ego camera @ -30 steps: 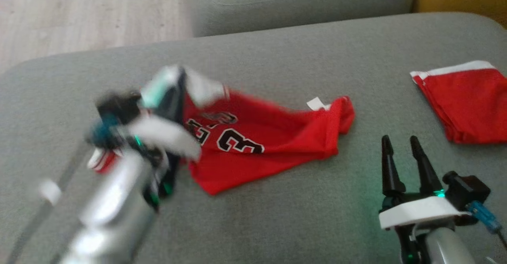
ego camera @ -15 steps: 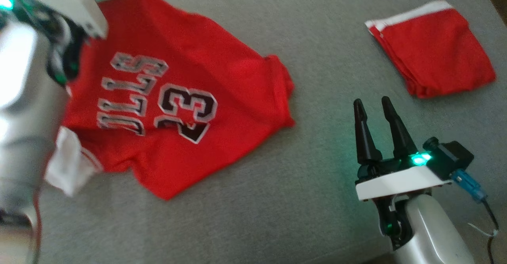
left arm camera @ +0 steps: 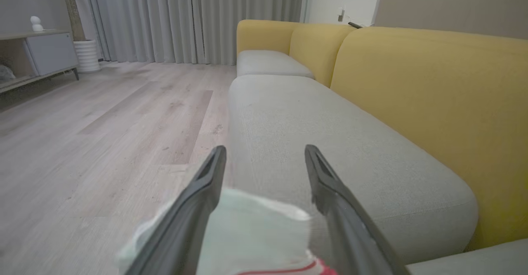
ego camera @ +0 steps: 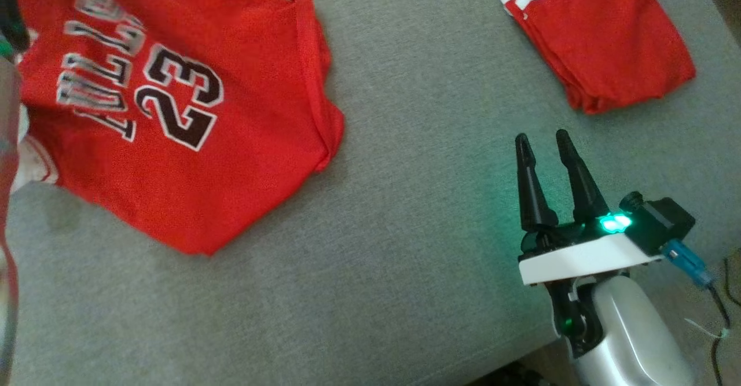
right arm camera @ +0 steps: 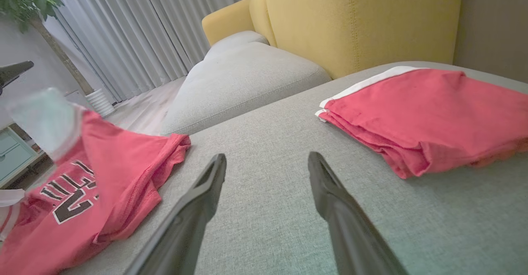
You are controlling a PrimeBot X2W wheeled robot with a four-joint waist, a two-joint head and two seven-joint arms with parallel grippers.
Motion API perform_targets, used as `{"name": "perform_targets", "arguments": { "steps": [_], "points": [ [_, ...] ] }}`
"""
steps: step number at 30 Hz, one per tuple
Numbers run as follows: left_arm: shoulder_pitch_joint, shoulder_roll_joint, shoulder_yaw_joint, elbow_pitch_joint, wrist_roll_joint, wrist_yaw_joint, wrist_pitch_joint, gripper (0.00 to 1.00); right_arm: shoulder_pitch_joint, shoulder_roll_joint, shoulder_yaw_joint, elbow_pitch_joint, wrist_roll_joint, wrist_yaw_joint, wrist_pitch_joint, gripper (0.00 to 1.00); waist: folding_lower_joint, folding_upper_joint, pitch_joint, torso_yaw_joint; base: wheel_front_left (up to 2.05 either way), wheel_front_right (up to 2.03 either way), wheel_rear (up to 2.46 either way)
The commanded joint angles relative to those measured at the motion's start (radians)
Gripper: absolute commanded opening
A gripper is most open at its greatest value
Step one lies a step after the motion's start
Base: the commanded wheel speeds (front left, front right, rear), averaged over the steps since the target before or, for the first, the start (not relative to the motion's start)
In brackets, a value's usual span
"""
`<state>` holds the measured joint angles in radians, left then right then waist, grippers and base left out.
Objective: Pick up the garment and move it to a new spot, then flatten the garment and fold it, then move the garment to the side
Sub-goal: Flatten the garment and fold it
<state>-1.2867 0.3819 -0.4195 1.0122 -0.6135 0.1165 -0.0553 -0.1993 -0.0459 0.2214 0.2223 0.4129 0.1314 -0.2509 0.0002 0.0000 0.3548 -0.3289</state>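
Observation:
The garment, a red jersey (ego camera: pixel 191 125) with black-and-white "23" lettering, lies mostly spread on the grey sofa cushion (ego camera: pixel 405 230), at the left of the head view. It also shows low and to the left in the right wrist view as the jersey (right arm camera: pixel 95 176). My left gripper (left arm camera: pixel 265 149) is open, and the jersey's white trim (left arm camera: pixel 255 233) hangs blurred between the bases of its fingers. My right gripper (ego camera: pixel 541 140) stands open over bare cushion to the jersey's right, with nothing between its fingers (right arm camera: pixel 206 192).
A second red garment (ego camera: pixel 602 39), folded, with a white band, lies at the far right of the cushion. Yellow sofa backrests (right arm camera: pixel 354 19) rise behind. Wooden floor (left arm camera: pixel 103 122) lies beyond the cushion's edge, with another grey seat (left arm camera: pixel 330 151) ahead of the left gripper.
The head camera has shifted. The left gripper pulled the jersey by its white trim, unfurling it from a crumpled heap, then opened. The right gripper stayed open.

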Motion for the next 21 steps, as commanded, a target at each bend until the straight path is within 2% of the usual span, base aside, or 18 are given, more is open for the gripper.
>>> {"name": "perform_targets", "arguments": {
  "steps": [1,8,13,18,21],
  "points": [
    [-0.050,0.037,0.007,-0.011,0.014,-0.014,-0.018,1.00,-0.022,-0.004,0.014,-0.033,0.000,-0.001,-0.011,1.00,-0.0002,0.0000,-0.001,0.014,0.00,0.00,0.00],
    [-0.015,-0.014,-0.039,0.039,0.027,-0.105,-0.107,1.00,-0.022,-0.004,-0.013,-0.023,-0.029,-0.001,-0.011,1.00,-0.0002,0.0000,-0.046,0.088,0.00,0.00,0.00],
    [0.066,-0.054,-0.083,0.030,0.048,-0.148,-0.167,1.00,-0.007,-0.004,-0.059,-0.017,-0.056,-0.001,-0.011,1.00,-0.0002,0.0000,-0.109,0.167,0.00,0.00,0.00],
    [0.208,-0.081,-0.104,-0.048,0.057,-0.164,-0.199,1.00,0.019,-0.004,-0.113,-0.015,-0.083,-0.001,-0.011,1.00,-0.0002,0.0000,-0.171,0.256,0.00,0.00,0.00],
    [0.328,-0.094,-0.107,-0.131,0.059,-0.151,-0.204,1.00,0.041,-0.004,-0.143,-0.012,-0.098,-0.001,-0.011,1.00,-0.0002,0.0000,-0.207,0.306,0.00,0.00,0.00]
  ]
}}
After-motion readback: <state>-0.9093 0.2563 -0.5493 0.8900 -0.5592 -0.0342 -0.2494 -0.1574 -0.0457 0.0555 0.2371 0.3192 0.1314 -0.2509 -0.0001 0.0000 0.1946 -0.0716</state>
